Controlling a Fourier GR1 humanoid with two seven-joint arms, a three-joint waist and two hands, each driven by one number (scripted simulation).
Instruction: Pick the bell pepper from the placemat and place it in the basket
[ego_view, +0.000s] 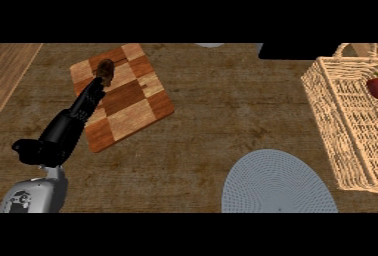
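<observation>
Left hand (70, 127) lies fingers-straight across checkered board (122, 95), right hand unseen; bell pepper (373, 86) sits red inside basket (343, 117), grey placemat (277, 182) bare; risk: returning arm could snag wicker.

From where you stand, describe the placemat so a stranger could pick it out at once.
Start at the wicker basket on the counter's right side. Just left of its near end, at the view's lower edge, lies the placemat. It is round, pale blue-grey and finely ribbed, unlike the square-patterned wooden checkered board at the far left.
</observation>
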